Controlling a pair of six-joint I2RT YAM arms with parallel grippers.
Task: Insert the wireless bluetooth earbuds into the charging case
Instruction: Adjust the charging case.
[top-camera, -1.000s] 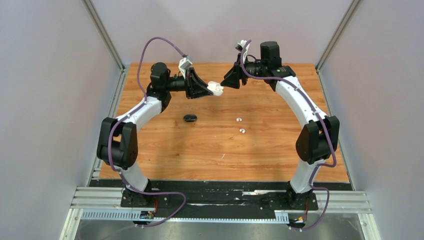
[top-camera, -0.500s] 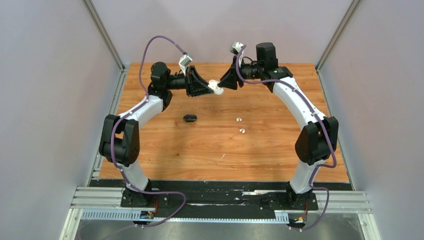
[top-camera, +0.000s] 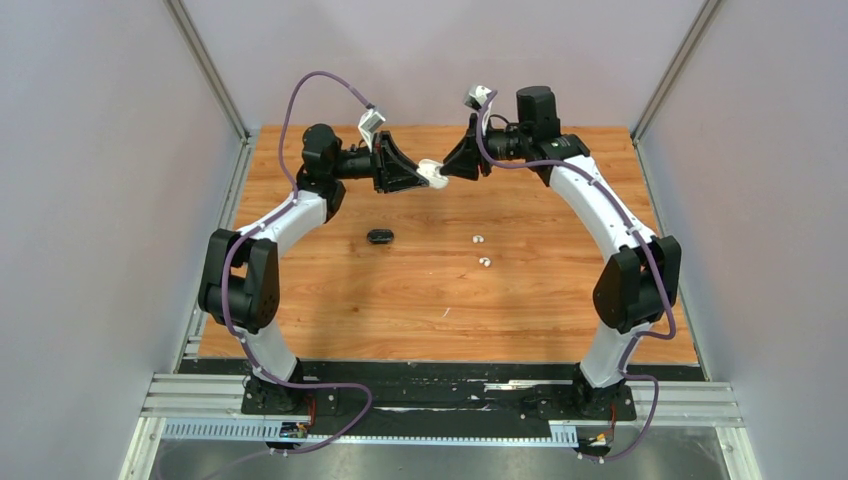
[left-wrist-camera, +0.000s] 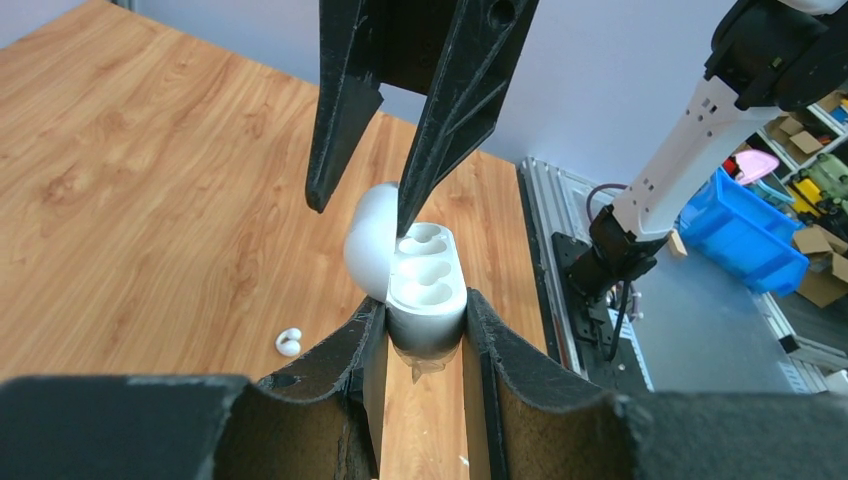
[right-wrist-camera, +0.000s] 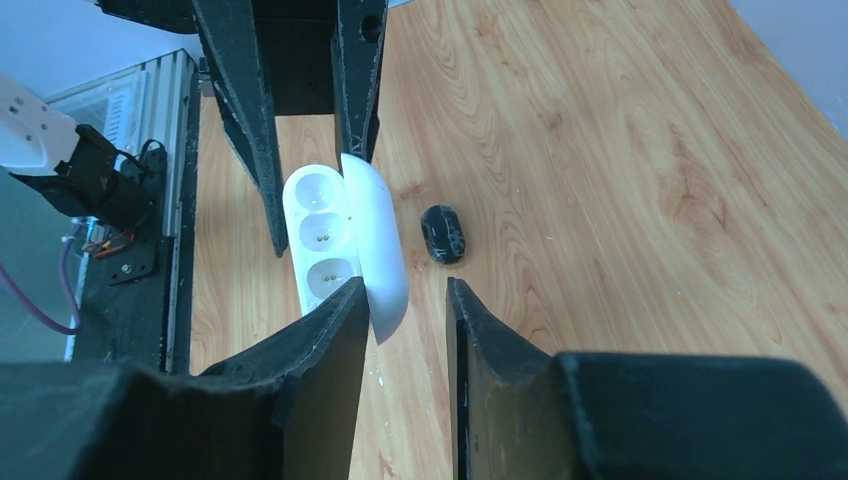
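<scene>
My left gripper (left-wrist-camera: 425, 306) is shut on the base of a white charging case (left-wrist-camera: 426, 288), held above the table at the back (top-camera: 432, 173) with its lid (left-wrist-camera: 368, 240) swung open and both wells empty. The right gripper (right-wrist-camera: 404, 290) faces it, jaws apart. One finger sits between lid (right-wrist-camera: 376, 240) and base (right-wrist-camera: 320, 236), touching the lid's inner side. The other finger stands clear of the lid's outside. Two white earbuds (top-camera: 478, 239) (top-camera: 485, 262) lie on the wood; one earbud (left-wrist-camera: 288, 343) shows in the left wrist view.
A small black pebble-shaped case (top-camera: 380, 237) lies shut on the table left of centre, also right of the lid in the right wrist view (right-wrist-camera: 442, 233). Grey walls and metal rails (top-camera: 205, 70) bound the wooden table (top-camera: 440, 320).
The right gripper has stayed at the held case and its jaws have narrowed around the open lid. The left gripper has kept its hold, shifting slightly toward the back.
</scene>
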